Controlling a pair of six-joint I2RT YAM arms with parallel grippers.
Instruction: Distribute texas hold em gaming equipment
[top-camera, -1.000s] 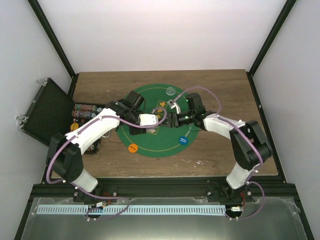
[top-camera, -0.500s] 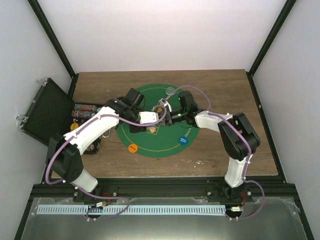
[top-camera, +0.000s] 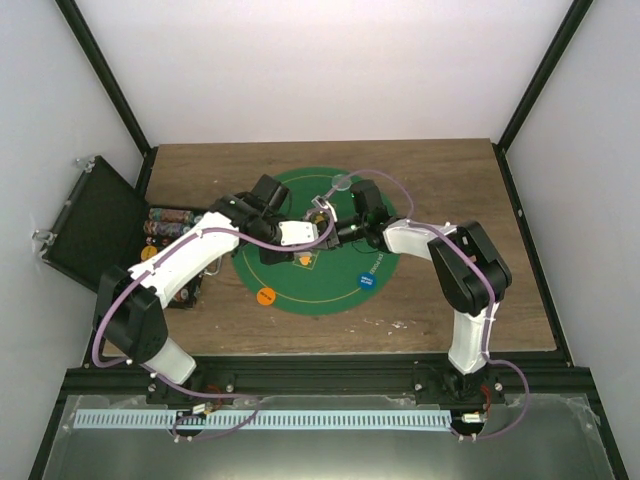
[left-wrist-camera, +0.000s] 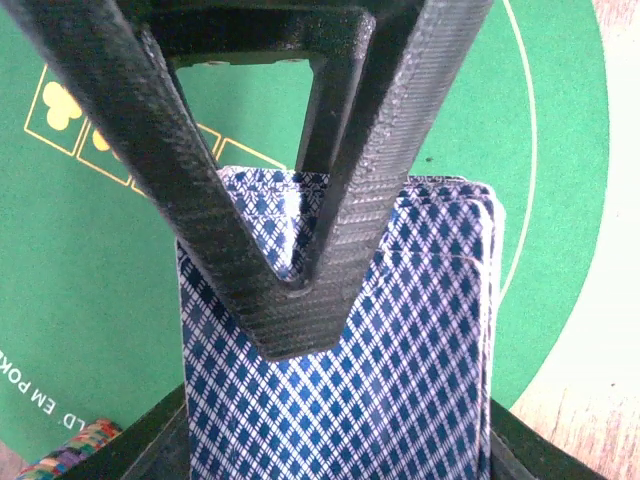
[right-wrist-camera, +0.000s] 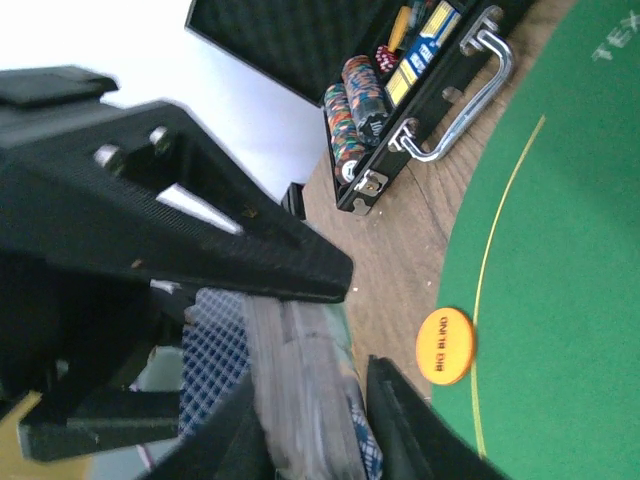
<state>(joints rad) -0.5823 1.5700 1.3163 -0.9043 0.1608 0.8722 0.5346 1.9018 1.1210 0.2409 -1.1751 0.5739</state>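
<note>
A deck of blue-diamond-backed playing cards (left-wrist-camera: 400, 380) sits in my left gripper (left-wrist-camera: 305, 345), which is half open around it above the green mat (top-camera: 300, 290). My right gripper (right-wrist-camera: 310, 385) has met it from the right, its fingers on either side of the deck's blurred edge (right-wrist-camera: 300, 390). The blur hides whether they press on the cards. Both grippers (top-camera: 318, 232) meet over the mat's middle. An orange disc (top-camera: 265, 296) and a blue disc (top-camera: 366, 281) lie near the mat's front rim. A clear disc (top-camera: 342, 183) lies at its far rim.
A black case (top-camera: 95, 220) stands open at the table's left edge, with stacks of chips (top-camera: 170, 218) in it. The case's metal handle (right-wrist-camera: 460, 100) faces the mat. Bare wooden table (top-camera: 470, 200) surrounds the mat.
My right arm has swung left to the left gripper, and its jaws have narrowed from wide open around the deck. The left arm has barely moved.
</note>
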